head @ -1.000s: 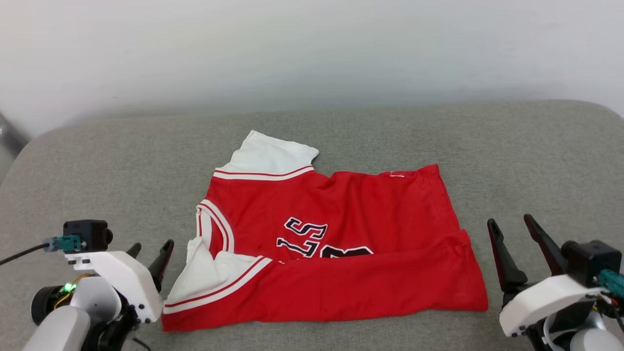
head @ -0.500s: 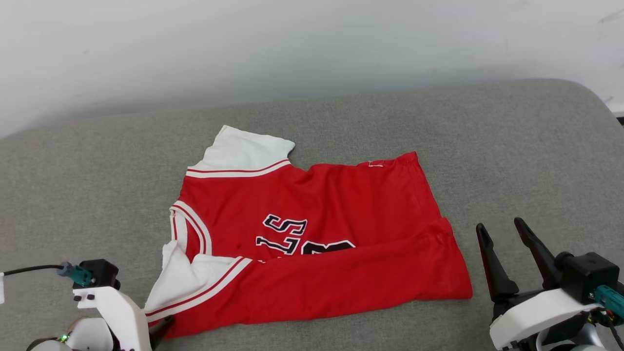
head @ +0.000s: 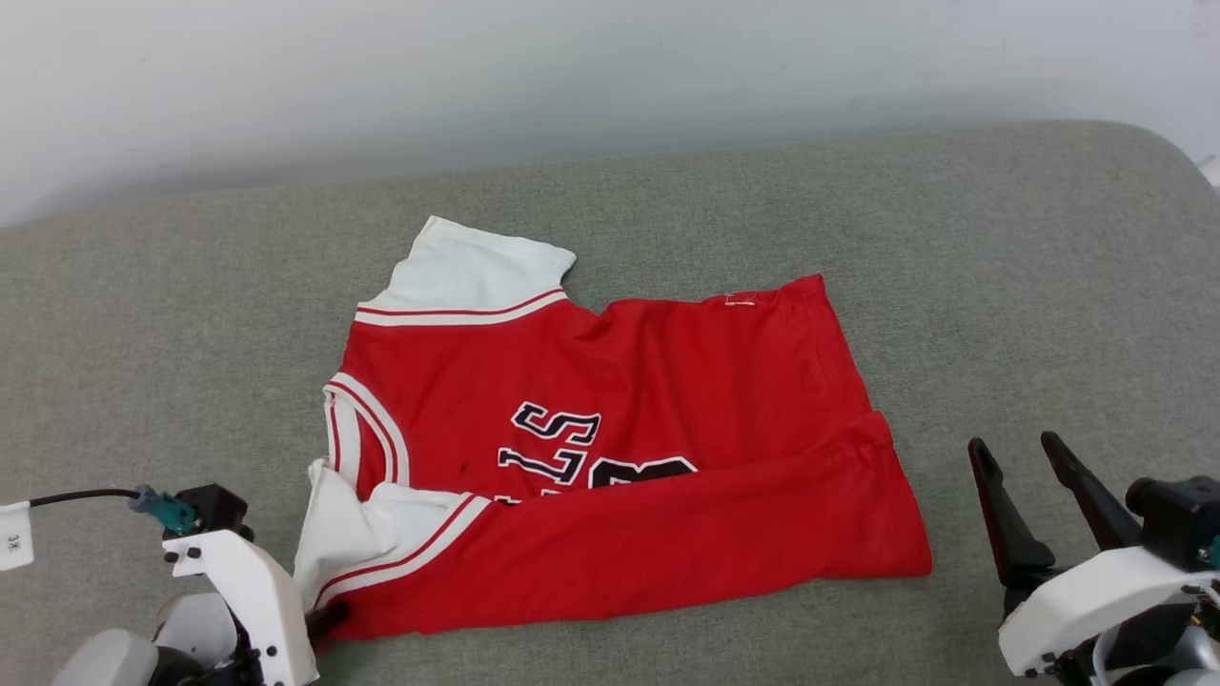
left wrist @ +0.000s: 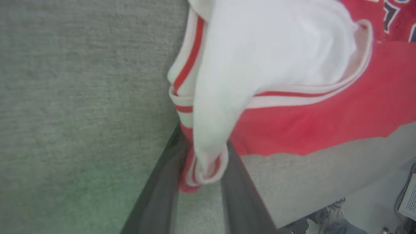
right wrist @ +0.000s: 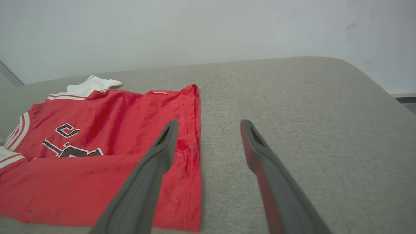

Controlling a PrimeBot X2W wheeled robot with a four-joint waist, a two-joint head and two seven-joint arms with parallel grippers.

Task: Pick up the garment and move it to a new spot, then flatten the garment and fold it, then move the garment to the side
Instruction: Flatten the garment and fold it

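Observation:
The garment (head: 658, 381), a red jersey with black lettering and white sleeves, lies spread on the grey cushion, its near edge folded over the print. At its near-left corner my left gripper (head: 329, 619) has its fingers on either side of the white striped sleeve tip. In the left wrist view the garment (left wrist: 292, 65) hangs its sleeve corner between the left gripper (left wrist: 203, 139) jaws, which stand apart. My right gripper (head: 1012, 446) hovers open and holds nothing, just right of the hem. The right wrist view has the right gripper (right wrist: 209, 123) beside the garment (right wrist: 97, 136).
The grey cushion (head: 1001, 238) runs wide to the right and back, ending at a pale wall (head: 610, 76). Its front edge (left wrist: 325, 182) drops off close beside the left gripper, with floor clutter (left wrist: 406, 198) below.
The head camera has shifted right and downward. My left gripper has moved in onto the sleeve corner and its jaws have narrowed around it. The right gripper stays open.

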